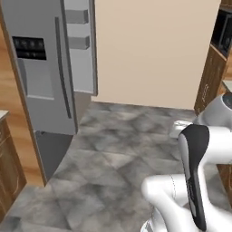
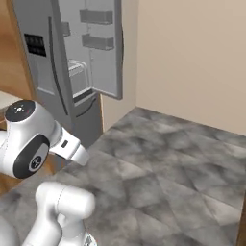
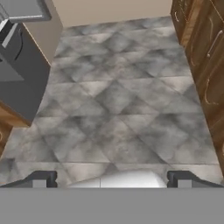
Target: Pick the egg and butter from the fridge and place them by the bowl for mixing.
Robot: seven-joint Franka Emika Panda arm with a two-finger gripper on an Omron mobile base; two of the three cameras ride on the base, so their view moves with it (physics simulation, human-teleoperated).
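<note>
The tall grey fridge [image 1: 45, 68] stands at the left, its left door shut and carrying a dark dispenser panel. Its right door [image 2: 102, 48] is swung open, showing grey door bins, and pale shelves and a drawer [image 2: 77, 72] show inside. In the hand view the fridge [image 3: 22, 74] sits at the upper left. My gripper [image 3: 113, 179] is open, fingertips [image 3: 43, 178] wide apart with nothing between them, facing the bare floor some way from the fridge. The egg, the butter and the bowl are out of view.
Grey marbled floor tiles [image 1: 127, 154] stretch between me and the fridge. A beige wall [image 1: 154, 50] closes the back. Dark wooden cabinets [image 3: 205, 65] line the right side, and a wooden panel [image 1: 13, 136] flanks the fridge on the left.
</note>
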